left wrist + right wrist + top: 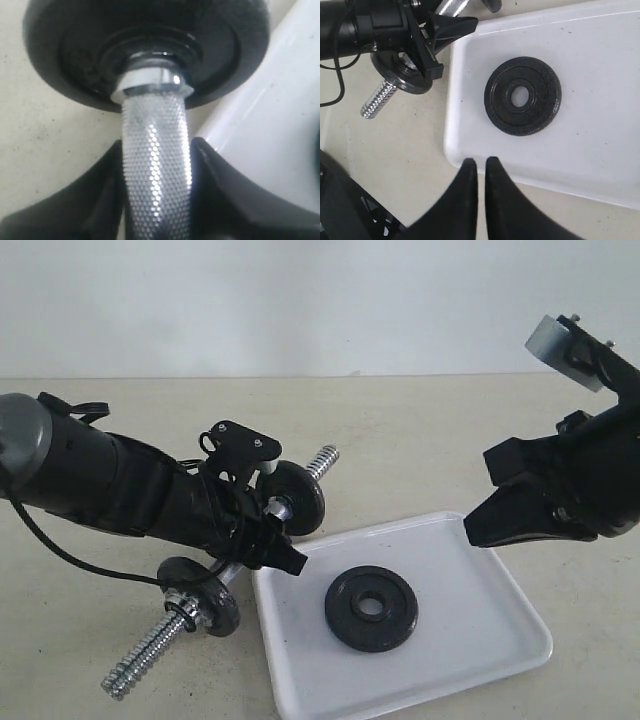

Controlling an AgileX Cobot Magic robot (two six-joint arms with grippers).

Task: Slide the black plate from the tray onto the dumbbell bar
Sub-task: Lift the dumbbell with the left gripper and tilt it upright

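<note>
While your left gripper point(262, 540) clamps the bar point(156, 145) at its knurled middle, you are at the pick-up: the plate point(545, 100) lies flat in the tray point(600, 60) below and ahead of your right gripper point(481, 165), whose fingers point(465, 190) are nearly together, so open them first.

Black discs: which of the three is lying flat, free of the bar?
The black plate in the tray, centre hole empty. The near disc and far disc stand on edge, mounted on the dumbbell bar.

Exterior view looks obliquely down; right wrist overhead shares the tray point(480, 590); left wrist close-up.
</note>
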